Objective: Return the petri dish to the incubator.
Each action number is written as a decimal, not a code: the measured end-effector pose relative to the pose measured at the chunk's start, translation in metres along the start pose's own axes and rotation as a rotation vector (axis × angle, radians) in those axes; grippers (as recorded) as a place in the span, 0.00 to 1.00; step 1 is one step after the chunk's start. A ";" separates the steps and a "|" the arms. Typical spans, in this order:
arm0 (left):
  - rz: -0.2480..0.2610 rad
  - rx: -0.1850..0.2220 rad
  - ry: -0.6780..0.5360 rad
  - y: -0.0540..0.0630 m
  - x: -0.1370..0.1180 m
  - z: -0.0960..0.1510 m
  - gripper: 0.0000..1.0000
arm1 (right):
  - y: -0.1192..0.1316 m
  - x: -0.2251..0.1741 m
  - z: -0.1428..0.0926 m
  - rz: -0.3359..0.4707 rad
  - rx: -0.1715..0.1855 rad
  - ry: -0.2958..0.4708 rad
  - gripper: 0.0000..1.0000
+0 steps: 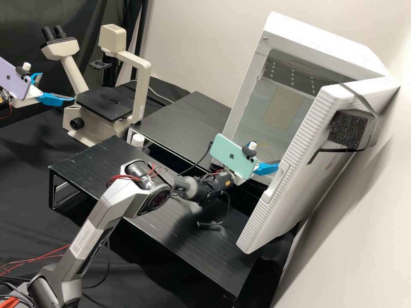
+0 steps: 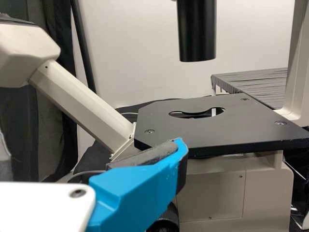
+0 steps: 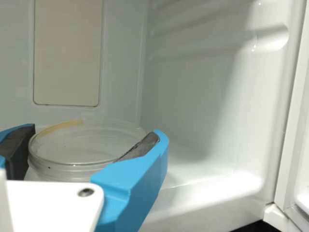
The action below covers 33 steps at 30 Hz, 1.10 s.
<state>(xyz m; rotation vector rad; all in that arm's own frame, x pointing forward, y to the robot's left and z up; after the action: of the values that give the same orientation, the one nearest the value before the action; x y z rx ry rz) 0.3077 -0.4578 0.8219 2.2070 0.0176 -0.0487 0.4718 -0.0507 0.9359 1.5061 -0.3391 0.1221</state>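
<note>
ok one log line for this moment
right hand: around petri dish in incubator, grip unclear | left hand: open, near microscope | incubator door: open

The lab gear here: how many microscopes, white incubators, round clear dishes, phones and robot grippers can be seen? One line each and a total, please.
Microscope: 1
Incubator: 1
Petri dish: 1
Phones: 2 (purple phone, mint-green phone)
Grippers: 2 (left gripper, right gripper)
Total: 7
</note>
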 end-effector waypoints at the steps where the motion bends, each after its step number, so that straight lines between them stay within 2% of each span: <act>1: 0.000 0.000 0.000 0.000 0.000 0.000 1.00 | 0.002 0.001 0.000 0.000 0.004 -0.002 0.00; 11: 0.000 0.000 0.000 0.000 0.000 0.000 1.00 | 0.006 0.006 0.007 -0.057 0.114 -0.013 0.00; 23: 0.000 0.000 0.000 0.000 0.000 0.000 1.00 | 0.018 0.010 0.015 -0.110 0.105 -0.010 0.00; 24: 0.000 0.000 0.000 0.000 0.000 0.000 1.00 | 0.019 0.010 0.015 -0.112 0.105 -0.012 1.00; 33: 0.000 0.000 0.000 0.000 0.000 0.000 1.00 | 0.020 0.010 0.017 -0.120 0.115 -0.011 1.00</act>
<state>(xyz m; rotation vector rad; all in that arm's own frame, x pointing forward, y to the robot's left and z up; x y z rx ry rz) 0.3077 -0.4578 0.8219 2.2070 0.0176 -0.0487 0.4728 -0.0676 0.9583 1.6379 -0.2527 0.0384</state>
